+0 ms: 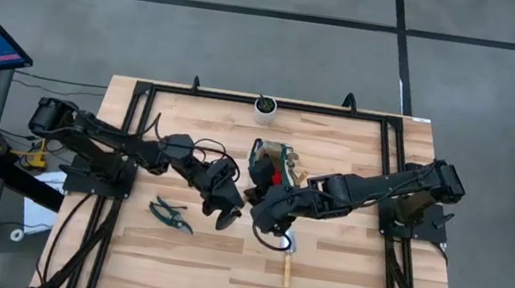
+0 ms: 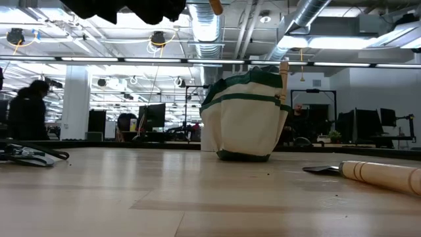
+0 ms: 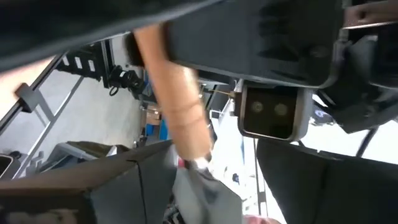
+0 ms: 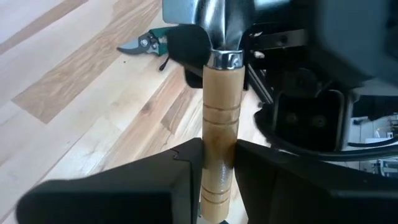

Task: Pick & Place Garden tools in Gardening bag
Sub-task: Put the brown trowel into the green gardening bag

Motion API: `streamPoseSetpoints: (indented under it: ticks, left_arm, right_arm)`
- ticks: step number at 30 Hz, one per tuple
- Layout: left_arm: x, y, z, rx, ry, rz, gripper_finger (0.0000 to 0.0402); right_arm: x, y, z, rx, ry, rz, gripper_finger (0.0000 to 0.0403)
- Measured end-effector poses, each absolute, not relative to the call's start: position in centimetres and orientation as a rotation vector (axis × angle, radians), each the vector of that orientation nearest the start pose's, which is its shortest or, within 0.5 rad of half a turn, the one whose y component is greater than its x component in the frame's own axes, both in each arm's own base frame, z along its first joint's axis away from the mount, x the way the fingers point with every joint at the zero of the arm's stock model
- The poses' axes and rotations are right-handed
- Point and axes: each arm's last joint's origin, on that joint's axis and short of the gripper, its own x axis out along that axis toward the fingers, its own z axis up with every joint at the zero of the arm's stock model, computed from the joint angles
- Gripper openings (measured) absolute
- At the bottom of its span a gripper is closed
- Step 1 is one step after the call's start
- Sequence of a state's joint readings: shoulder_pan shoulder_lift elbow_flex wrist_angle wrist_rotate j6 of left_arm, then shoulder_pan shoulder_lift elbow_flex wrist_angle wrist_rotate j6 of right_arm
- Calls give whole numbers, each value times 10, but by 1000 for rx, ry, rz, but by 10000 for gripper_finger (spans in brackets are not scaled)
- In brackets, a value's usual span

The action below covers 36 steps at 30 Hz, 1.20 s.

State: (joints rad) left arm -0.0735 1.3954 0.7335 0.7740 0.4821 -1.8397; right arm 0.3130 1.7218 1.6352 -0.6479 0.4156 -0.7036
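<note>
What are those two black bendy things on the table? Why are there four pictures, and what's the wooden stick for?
They are two robot arms, each ending in a two-finger claw called a gripper. One camera looks down from above, one sits at table height, and one rides on each wrist.

The stick is the light wooden handle of a silver-bladed garden trowel. The right gripper pinches it in the air, and the left gripper is right beside it.

On the wooden table stand a cream fabric bag with green trim and a small white pot. Dark-handled pruning shears and a second wooden-handled trowel lie there.
</note>
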Motion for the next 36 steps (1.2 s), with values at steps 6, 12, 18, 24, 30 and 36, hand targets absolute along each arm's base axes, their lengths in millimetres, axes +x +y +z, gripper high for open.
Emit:
streamPoseSetpoints:
  ticks: [6,12,18,24,30,36]
  left_arm:
    - [298,-37,264,-1769,458,-461,166]
    - [298,-37,263,-1772,457,-451,99]
    - [298,-37,261,-1788,479,-434,48]
    - [298,-37,261,-1781,478,-432,60]
    - [298,-37,261,-1768,460,-430,52]
    - [298,-36,262,-1748,443,-428,52]
  right_arm:
    - [364,107,340,-940,703,155,68]
    - [362,111,340,-930,695,173,68]
    - [361,114,339,-931,694,187,68]
    - [362,114,340,-922,692,187,68]
    - [363,114,341,-892,672,175,99]
    - [361,114,344,-864,660,166,176]
